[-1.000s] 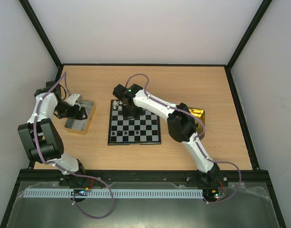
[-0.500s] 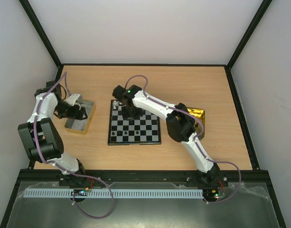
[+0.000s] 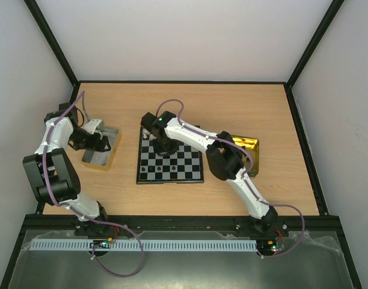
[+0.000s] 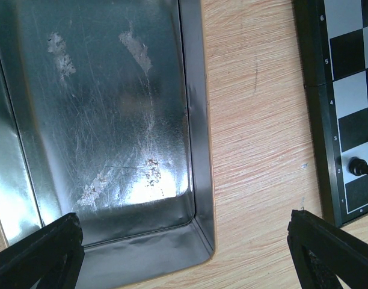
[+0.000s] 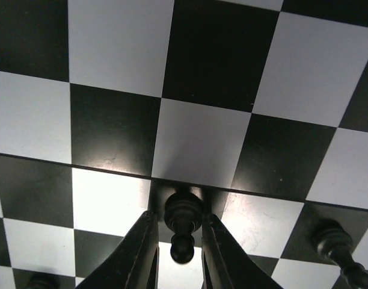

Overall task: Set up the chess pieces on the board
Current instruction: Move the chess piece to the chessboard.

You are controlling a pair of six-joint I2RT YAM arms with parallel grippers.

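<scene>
Over the board [image 5: 199,141], the right hand [image 5: 180,218] was partly open around a black piece [image 5: 183,211], its long axis parallel to the fingers [image 5: 139,253], head toward the wrist. Overhead, the arm hid it. Above a metal tray [image 4: 100,120], the left hand [image 4: 184,218] gaped wide, empty.

Left of the jaws of the right gripper [image 5: 179,220] we see only a sliver of one black piece [image 5: 42,281] at the bottom edge, and right of them a second black piece [image 5: 335,244] is cut by that same edge, its kind unclear to us.

Overhead and both close wrist views share the board [image 3: 187,165].
</scene>
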